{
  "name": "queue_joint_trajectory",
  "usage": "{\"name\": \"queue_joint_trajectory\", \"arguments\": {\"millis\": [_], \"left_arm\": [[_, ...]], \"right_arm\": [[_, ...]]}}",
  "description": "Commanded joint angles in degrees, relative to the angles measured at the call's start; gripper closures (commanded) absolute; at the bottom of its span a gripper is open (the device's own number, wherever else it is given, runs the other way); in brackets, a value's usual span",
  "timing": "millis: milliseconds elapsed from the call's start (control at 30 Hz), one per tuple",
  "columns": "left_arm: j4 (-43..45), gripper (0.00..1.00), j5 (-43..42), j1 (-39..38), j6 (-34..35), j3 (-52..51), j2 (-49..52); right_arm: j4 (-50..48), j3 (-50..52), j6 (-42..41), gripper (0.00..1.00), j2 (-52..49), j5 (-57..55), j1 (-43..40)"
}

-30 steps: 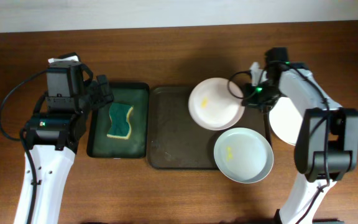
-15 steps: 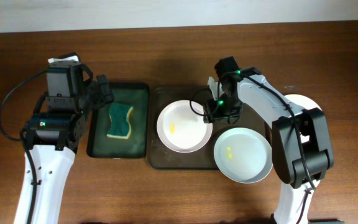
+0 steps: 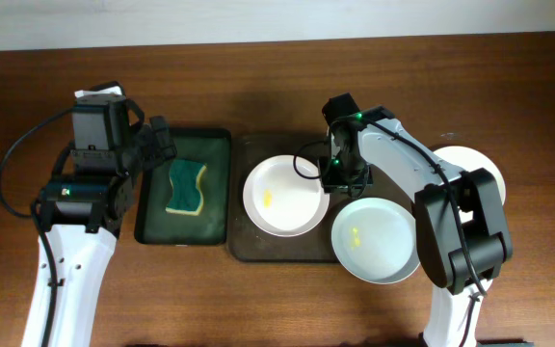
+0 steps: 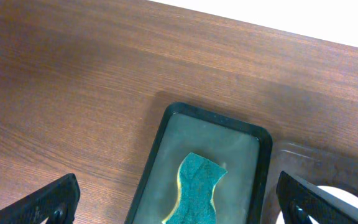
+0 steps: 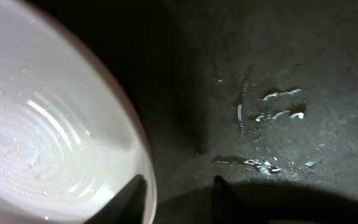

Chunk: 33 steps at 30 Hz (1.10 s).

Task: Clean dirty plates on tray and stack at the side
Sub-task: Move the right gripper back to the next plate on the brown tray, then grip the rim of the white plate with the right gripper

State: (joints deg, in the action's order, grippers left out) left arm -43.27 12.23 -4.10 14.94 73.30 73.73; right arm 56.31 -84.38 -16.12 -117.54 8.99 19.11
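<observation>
Plates lie in three spots. First plate [image 3: 287, 183], smeared yellow, sits on the left half of the brown tray [image 3: 258, 154]. Second plate [image 3: 388, 246], also smeared, overhangs the tray's near right corner. Third plate [image 3: 468, 157] rests on the bench [image 3: 277, 77] at the right, partly hidden by the right arm. Right tool [image 3: 340, 176] is down at the first plate's right rim; its fingers [image 5: 134, 198] stand narrowly apart, the rim by one of them and bare tray between. Left tool [image 3: 159, 145] hangs wide open over the green tray [image 3: 215, 145], where a sponge [image 3: 186, 188] lies.
</observation>
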Motion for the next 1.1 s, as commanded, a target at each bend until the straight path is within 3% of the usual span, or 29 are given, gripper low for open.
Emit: {"name": "queue_joint_trajectory", "arguments": {"millis": [0,533,667,900,1000,1033,1067], "left_arm": [[0.09,0.01,-0.42,-0.13,-0.48,0.09,0.17],[0.09,0.0,-0.39,-0.13,-0.48,0.09,0.17],[0.09,0.01,-0.42,-0.13,-0.48,0.09,0.17],[0.09,0.01,-0.42,-0.13,-0.48,0.09,0.17],[0.09,0.01,-0.39,-0.13,-0.48,0.09,0.17],[0.09,0.0,-0.42,-0.13,-0.48,0.09,0.17],[0.09,0.01,-0.42,-0.13,-0.48,0.09,0.17]], "right_arm": [[-0.2,0.22,-0.96,0.7,-0.81,-1.95,0.85],[-5.95,3.21,-4.39,0.78,-0.92,-4.96,3.43],[-7.93,4.17,-4.37,0.9,-0.9,-4.92,3.41],[-7.61,3.37,-4.33,0.91,-0.81,-4.92,3.26],[-7.69,3.37,-4.33,0.83,-0.81,-4.59,2.34],[-7.69,3.37,-4.31,0.96,-0.81,-4.31,1.88],[-7.52,3.37,-4.26,0.96,-0.81,-4.37,1.64]]}}
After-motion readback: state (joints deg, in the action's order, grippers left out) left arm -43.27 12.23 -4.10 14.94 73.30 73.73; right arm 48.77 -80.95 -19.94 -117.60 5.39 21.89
